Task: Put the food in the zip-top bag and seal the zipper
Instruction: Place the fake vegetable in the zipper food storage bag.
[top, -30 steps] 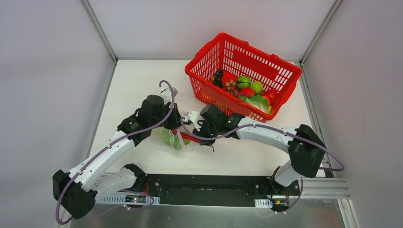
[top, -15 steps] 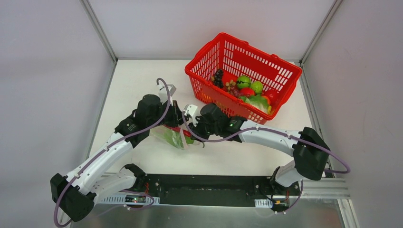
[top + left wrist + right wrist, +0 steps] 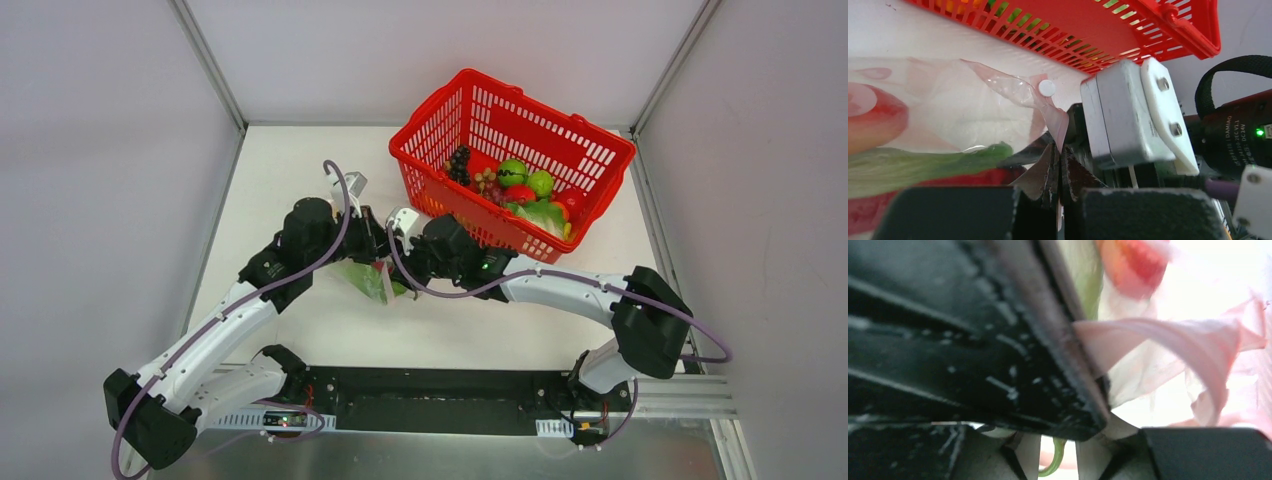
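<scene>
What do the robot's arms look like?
The left arm and right arm have white tube links and chunky black joints. A thin purple cable loops along each. The fingers are black, and a tiny green light glows on the right arm.

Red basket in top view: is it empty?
No, the red basket holds dark grapes, green fruits and other toy produce.

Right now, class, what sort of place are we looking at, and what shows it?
Probably a robotics test cell, not a kitchen: left arm and right arm bolted at the near edge of a white table, plain walls with metal frame posts closing it in, and toy produce in a red basket.
</scene>
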You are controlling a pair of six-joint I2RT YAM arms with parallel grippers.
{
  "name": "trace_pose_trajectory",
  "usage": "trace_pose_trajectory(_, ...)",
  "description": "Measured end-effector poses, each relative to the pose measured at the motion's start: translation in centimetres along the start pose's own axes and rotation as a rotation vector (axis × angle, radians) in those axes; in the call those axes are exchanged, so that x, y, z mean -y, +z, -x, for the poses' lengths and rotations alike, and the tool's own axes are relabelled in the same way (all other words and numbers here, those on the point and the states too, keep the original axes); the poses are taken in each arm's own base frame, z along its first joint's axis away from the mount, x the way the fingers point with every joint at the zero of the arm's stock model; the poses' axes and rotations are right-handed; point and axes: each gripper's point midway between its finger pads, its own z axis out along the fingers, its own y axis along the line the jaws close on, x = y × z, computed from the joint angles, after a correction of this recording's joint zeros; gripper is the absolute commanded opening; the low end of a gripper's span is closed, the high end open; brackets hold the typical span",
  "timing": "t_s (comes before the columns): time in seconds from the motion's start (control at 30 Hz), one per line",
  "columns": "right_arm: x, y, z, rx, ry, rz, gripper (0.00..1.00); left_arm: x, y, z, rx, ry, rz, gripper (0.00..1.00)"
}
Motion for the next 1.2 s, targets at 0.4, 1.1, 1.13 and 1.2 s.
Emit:
trace_pose_trajectory(0.4, 0.2, 0.3, 2.4, 0.097, 0.035, -0.022, 0.28, 0.5, -0.6, 1.4, 0.068, -0.01, -0.004, 0.0)
trace_pose_trajectory(1.1, -0.9, -7.1, 8.3, 0.351, 0.05, -0.04, 0.66, 0.1, -1.8, 2.7, 0.147, -0.01, 0.04, 0.0)
trace_pose_trajectory(1.13, -0.9, -7.5, 8.4, 0.359, 0.05, -0.04, 0.63, 0.0, -1.9, 2.7, 0.148, -0.01, 0.042, 0.0)
trace_pose_trajectory(1.2, -0.9, -8.0, 8.0, 0.356, 0.055, -0.041, 0.55, -0.1, -1.9, 2.7, 0.148, -0.008, 0.047, 0.0)
